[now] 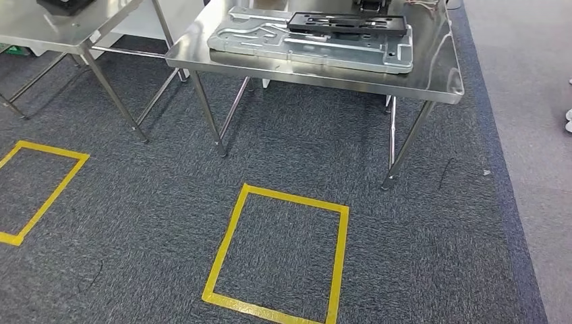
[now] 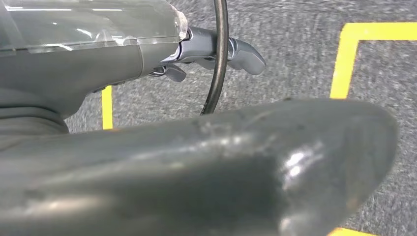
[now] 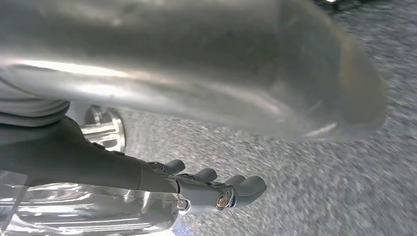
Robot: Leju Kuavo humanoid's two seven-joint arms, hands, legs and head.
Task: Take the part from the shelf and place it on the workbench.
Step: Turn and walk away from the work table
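Note:
A steel workbench stands ahead in the head view. A large grey metal plate lies flat on it, with a long black part resting on the plate's far side. My left hand hangs over the carpet; its thumb and fingers are apart and hold nothing. A thin black cable runs past those fingers. My right hand also hangs above the carpet, its fingers stretched out and holding nothing.
A second steel table stands at the back left with a dark object on it. Two yellow tape squares mark the grey carpet, one in front of the workbench and one at the left. Lighter floor runs along the right.

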